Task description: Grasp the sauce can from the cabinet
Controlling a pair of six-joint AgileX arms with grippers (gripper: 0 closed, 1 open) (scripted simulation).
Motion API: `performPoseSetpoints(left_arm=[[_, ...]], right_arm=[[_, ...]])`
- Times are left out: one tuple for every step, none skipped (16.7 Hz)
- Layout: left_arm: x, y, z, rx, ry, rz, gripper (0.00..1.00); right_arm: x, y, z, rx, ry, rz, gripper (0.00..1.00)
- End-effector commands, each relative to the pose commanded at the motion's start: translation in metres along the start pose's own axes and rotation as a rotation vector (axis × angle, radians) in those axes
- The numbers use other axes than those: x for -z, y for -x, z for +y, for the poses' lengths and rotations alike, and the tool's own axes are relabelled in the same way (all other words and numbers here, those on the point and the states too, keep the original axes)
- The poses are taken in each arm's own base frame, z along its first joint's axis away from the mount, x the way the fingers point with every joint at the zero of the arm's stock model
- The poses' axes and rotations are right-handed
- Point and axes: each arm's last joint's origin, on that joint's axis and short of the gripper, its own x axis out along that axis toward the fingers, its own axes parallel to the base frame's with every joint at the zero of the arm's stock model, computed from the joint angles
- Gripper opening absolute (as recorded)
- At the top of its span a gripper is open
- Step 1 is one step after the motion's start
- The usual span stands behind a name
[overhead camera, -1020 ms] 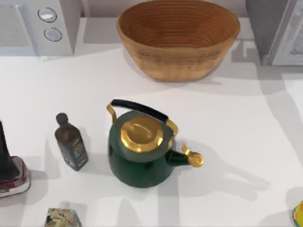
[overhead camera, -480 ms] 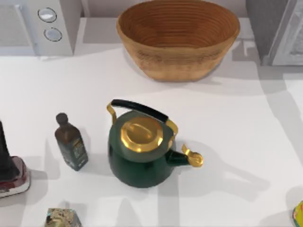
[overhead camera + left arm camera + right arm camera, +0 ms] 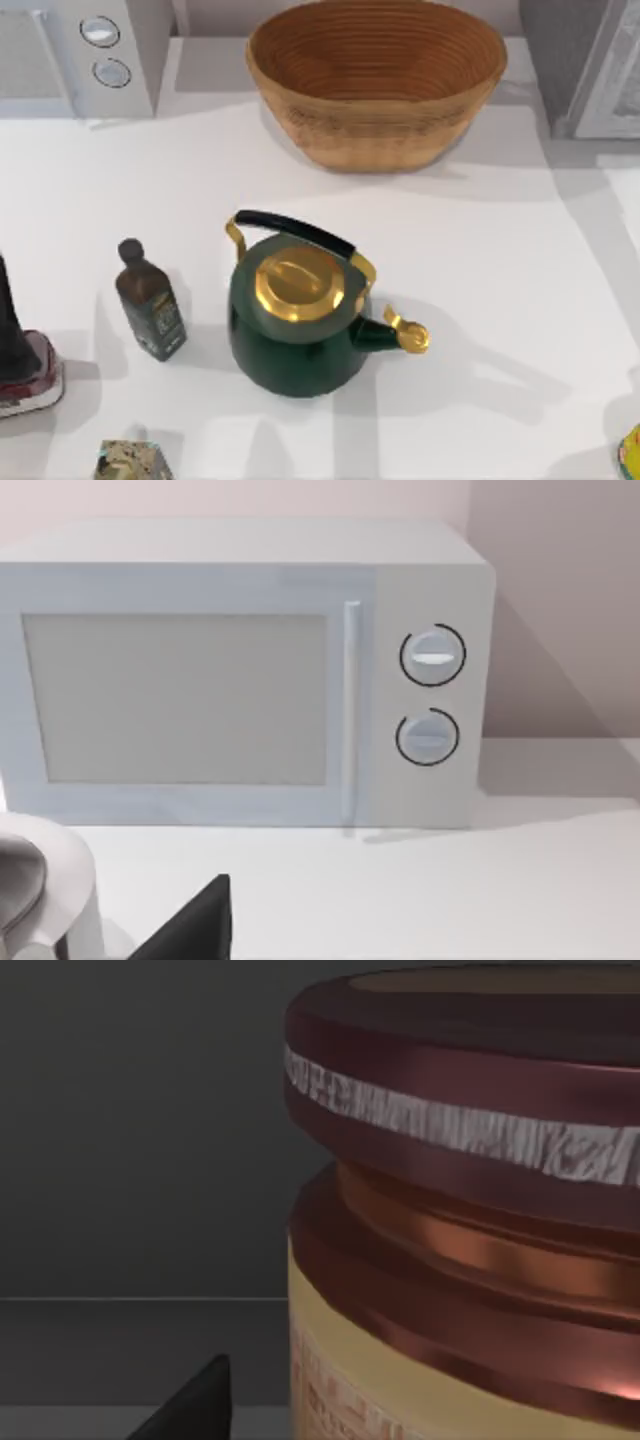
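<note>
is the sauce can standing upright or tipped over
Upright, it seems: in the right wrist view the sauce can has its maroon lid above the tan side, bands nearly level. Its base is out of frame.

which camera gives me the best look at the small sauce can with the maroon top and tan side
The right wrist view: the small maroon-topped, tan-sided sauce can sits very close against a dark grey cabinet interior. The top view and left wrist view give no look at it.
</note>
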Motion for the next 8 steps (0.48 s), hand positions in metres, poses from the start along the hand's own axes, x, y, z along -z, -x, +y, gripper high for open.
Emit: performPoseSetpoints(left_arm=[[0.0, 0.0, 0.0, 0.0, 0.0, 0.0, 1.0], [0.0, 0.0, 0.0, 0.0, 0.0, 0.0, 1.0], [0.0, 0.0, 0.0, 0.0, 0.0, 0.0, 1.0], [0.0, 0.0, 0.0, 0.0, 0.0, 0.0, 1.0], [0.0, 0.0, 0.0, 0.0, 0.0, 0.0, 1.0], [0.0, 0.0, 0.0, 0.0, 0.0, 0.0, 1.0], [0.0, 0.0, 0.0, 0.0, 0.0, 0.0, 1.0], [0.0, 0.0, 0.0, 0.0, 0.0, 0.0, 1.0]], right_arm=[[0.0, -0.008, 0.0, 0.0, 0.0, 0.0, 1.0], [0.001, -0.014, 0.0, 0.0, 0.0, 0.0, 1.0], [0.001, -0.018, -0.001, 0.0, 0.0, 0.0, 1.0], [0.001, -0.019, -0.001, 0.0, 0.0, 0.0, 1.0], [0.001, -0.019, -0.001, 0.0, 0.0, 0.0, 1.0], [0.001, -0.019, -0.001, 0.0, 0.0, 0.0, 1.0], [0.001, -0.019, -0.001, 0.0, 0.0, 0.0, 1.0], [0.001, -0.019, -0.001, 0.0, 0.0, 0.0, 0.92]])
